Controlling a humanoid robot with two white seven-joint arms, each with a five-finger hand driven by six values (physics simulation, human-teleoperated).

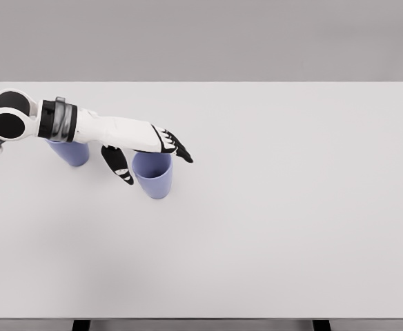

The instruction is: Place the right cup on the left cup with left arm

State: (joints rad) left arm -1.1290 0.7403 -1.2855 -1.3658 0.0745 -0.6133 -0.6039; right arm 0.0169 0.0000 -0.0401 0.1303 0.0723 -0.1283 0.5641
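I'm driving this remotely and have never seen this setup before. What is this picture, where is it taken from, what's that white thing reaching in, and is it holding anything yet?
This is a simulator render from a camera on the robot's head, looking down at a white table. The white jointed limb coming in from the picture's left is the robot's left arm, ending in a five-finger left hand with dark fingers. Two blue-purple cups stand upright on the table. The right cup sits just below the hand; the thumb hangs beside its left wall and the other fingers reach over its rim, spread. It looks like a grasp being set up, not closed: nothing is lifted. The left cup is partly hidden behind the forearm. The right arm is not in the picture.
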